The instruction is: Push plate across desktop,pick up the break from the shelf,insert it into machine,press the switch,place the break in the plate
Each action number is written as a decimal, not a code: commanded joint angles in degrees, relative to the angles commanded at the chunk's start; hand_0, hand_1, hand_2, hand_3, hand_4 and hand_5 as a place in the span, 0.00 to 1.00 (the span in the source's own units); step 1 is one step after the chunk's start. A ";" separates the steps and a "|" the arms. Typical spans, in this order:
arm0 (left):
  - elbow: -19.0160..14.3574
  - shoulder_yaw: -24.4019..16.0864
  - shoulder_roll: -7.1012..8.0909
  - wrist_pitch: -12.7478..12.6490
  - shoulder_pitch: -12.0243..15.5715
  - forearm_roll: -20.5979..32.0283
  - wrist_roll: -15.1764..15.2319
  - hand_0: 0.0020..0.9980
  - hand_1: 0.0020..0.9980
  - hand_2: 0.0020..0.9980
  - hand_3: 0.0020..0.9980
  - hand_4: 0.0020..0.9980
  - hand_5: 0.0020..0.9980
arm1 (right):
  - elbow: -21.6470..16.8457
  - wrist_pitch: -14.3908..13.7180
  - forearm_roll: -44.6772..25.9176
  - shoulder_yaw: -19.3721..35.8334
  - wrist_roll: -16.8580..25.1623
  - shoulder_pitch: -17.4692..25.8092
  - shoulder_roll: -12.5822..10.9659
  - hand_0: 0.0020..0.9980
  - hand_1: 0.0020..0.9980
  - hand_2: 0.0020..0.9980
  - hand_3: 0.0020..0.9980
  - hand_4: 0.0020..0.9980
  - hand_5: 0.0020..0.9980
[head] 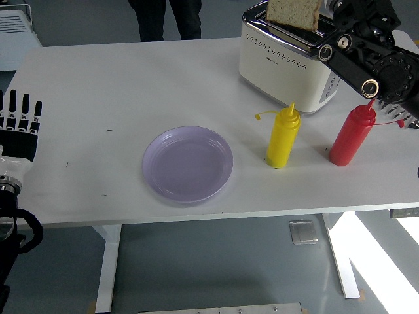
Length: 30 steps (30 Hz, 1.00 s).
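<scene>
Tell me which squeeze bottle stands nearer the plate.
The yellow bottle: it stands just right of the purple plate, while the red bottle stands farther right, under the right arm.

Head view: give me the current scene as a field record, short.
bread: tan bread slice lifted above the cream toaster, held from the right
right hand: at the slice, fingers mostly cropped
left hand: open, at table's left edge
plate: round lilac plastic plate, empty, table centre
bottles: yellow squeeze bottle left of red squeeze bottle
</scene>
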<state>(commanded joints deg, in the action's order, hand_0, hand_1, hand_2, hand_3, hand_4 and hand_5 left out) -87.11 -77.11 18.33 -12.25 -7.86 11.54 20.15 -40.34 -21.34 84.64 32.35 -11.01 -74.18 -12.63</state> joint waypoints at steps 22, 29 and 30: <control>-0.11 -1.29 -0.27 -0.04 0.45 -0.05 -0.01 0.81 0.73 0.69 0.67 0.68 1.00 | -27.94 2.27 -2.87 9.86 -9.30 6.92 -11.73 0.37 0.44 0.48 0.51 0.14 0.00; -0.14 -1.42 -0.32 -0.06 0.55 -0.09 -0.01 0.81 0.73 0.69 0.67 0.68 1.00 | -40.03 4.54 -12.52 10.89 -15.22 8.08 -15.17 0.34 0.40 0.48 0.51 0.14 0.00; -0.15 -1.44 -0.32 -0.07 0.56 -0.10 -0.02 0.81 0.73 0.69 0.67 0.68 1.00 | -41.86 4.59 -14.25 10.99 -16.12 8.09 -15.51 0.33 0.39 0.48 0.51 0.15 0.00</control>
<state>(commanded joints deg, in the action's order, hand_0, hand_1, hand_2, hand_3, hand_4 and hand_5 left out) -87.26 -78.55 18.00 -12.32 -7.30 11.44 20.14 -82.21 -16.75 70.38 43.33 -27.13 -66.09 -28.14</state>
